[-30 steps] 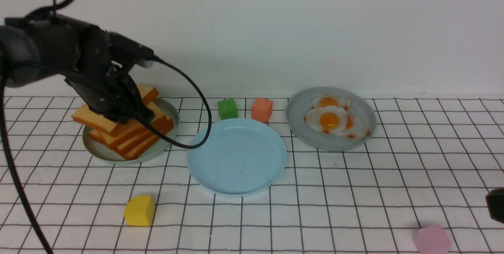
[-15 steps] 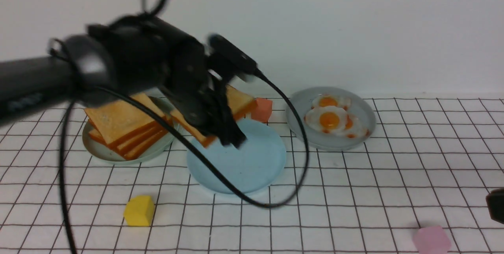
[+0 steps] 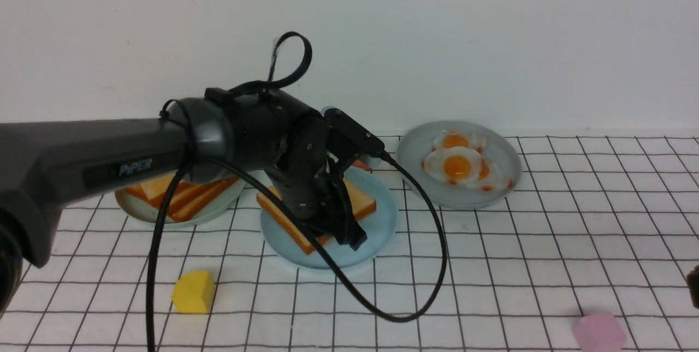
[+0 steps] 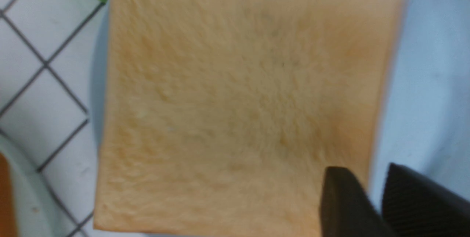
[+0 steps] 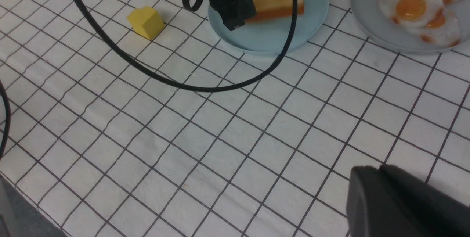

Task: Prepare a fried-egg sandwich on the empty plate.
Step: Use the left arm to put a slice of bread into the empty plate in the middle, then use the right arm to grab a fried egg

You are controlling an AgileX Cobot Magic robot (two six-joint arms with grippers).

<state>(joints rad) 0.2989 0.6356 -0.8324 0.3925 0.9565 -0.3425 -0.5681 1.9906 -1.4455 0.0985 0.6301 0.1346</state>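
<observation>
a toast slice (image 3: 360, 202) sits on the light-blue plate (image 3: 382, 232). the left gripper (image 4: 369, 185) straddles its edge, jaws narrowly parted; whether they grip is unclear. the right gripper (image 5: 380, 178) has its jaws closed on nothing.

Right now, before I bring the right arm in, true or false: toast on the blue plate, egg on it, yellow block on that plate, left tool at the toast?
1. A toast slice lies on the blue plate. True.
2. A fried egg sits on that toast. False: the fried eggs lie on the grey plate.
3. The yellow block is on the blue plate. False: it sits on the gridded cloth.
4. The left tool is at the toast's edge. True.
</observation>
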